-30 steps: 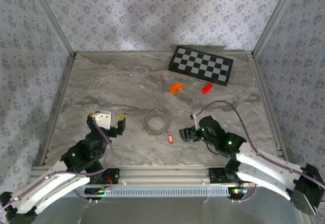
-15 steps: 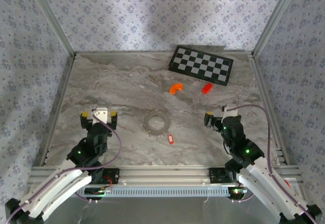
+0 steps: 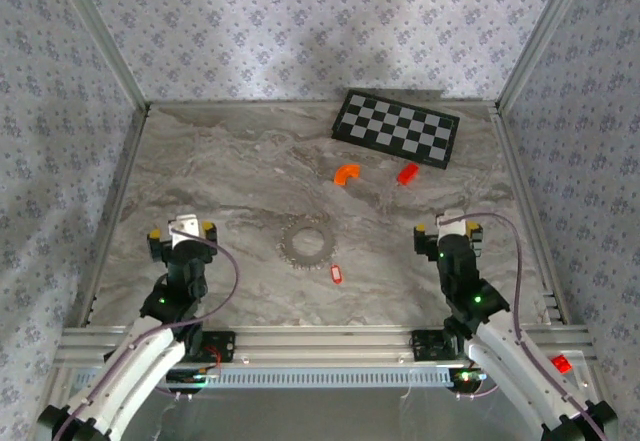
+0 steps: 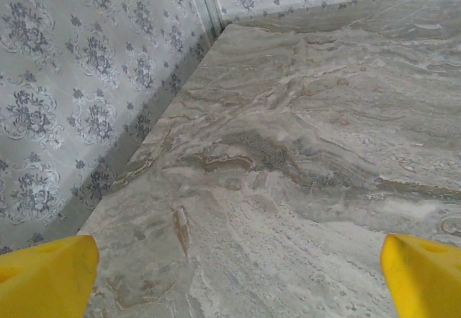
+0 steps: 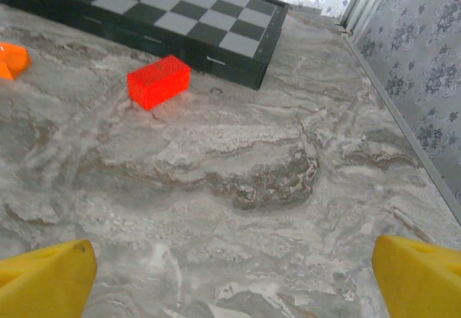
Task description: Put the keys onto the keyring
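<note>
The keyring (image 3: pixel 305 241), a grey toothed-looking chain loop, lies on the marble table near the middle. The keys (image 3: pixel 336 274), a tiny red piece, lie just below and right of the loop, apart from it. My left gripper (image 3: pixel 181 232) hovers well to the left of the loop, open, its yellow fingertips (image 4: pixel 47 275) wide apart over bare marble. My right gripper (image 3: pixel 447 229) stands to the right of the keys, open and empty, yellow fingertips (image 5: pixel 50 271) spread over bare table.
A black-and-white checkered board (image 3: pixel 396 128) lies at the back right, its near edge (image 5: pixel 180 26) in the right wrist view. A red brick (image 3: pixel 407 173) (image 5: pixel 158 81) and an orange arc piece (image 3: pixel 346 173) (image 5: pixel 11 60) lie in front of it. Patterned walls (image 4: pixel 86 94) enclose the table.
Both arms have drawn back to their own sides. The right gripper left the spot beside the keys and swung right; the left one moved left. The keys and keyring stayed put.
</note>
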{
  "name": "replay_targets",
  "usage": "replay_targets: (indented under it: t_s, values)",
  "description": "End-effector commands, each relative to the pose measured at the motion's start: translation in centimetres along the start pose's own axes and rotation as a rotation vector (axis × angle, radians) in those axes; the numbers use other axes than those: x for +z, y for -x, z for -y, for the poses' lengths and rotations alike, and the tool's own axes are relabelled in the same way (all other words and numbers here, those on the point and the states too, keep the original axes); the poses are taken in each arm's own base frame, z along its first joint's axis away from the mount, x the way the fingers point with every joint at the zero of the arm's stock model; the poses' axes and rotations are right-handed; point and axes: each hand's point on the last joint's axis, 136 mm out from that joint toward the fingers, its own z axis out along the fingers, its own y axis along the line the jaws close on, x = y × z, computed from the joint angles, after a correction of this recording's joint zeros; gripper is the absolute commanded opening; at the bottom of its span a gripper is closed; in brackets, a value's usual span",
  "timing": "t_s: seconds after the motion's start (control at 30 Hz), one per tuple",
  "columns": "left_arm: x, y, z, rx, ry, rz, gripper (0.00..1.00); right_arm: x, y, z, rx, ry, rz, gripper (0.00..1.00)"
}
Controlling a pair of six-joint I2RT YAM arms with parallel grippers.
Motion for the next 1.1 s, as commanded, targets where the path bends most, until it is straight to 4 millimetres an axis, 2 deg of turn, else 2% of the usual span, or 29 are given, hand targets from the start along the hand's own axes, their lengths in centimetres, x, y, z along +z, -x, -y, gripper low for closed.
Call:
replay_targets:
  t_s: [0.0,0.2,0.47,0.87,1.07]
  values:
    - [0.5,1.0,0.6,-0.062,-0.037,0.026,0.99,0.5,0.5,0.0,-0.033,-0.007,0.075,0.99]
    - [2.0,1.2,0.3,-0.103,-0.017,0.023,1.00,1.3,0.9,0.5,0.016,-0.009,0.102,1.00]
    - [4.4,1.2,-0.1,-0.137,0.021,-0.009,0.99,3.5,1.3,1.6,0.095,-0.015,0.112,1.00]
    - [8.1,2.0,0.5,-0.166,0.029,-0.017,1.00,7.7,2.5,1.0,0.085,0.028,0.102,1.00]
    - [9.4,2.2,1.0,-0.148,0.003,-0.018,0.99,9.0,3.1,1.2,0.089,0.038,0.124,1.00]
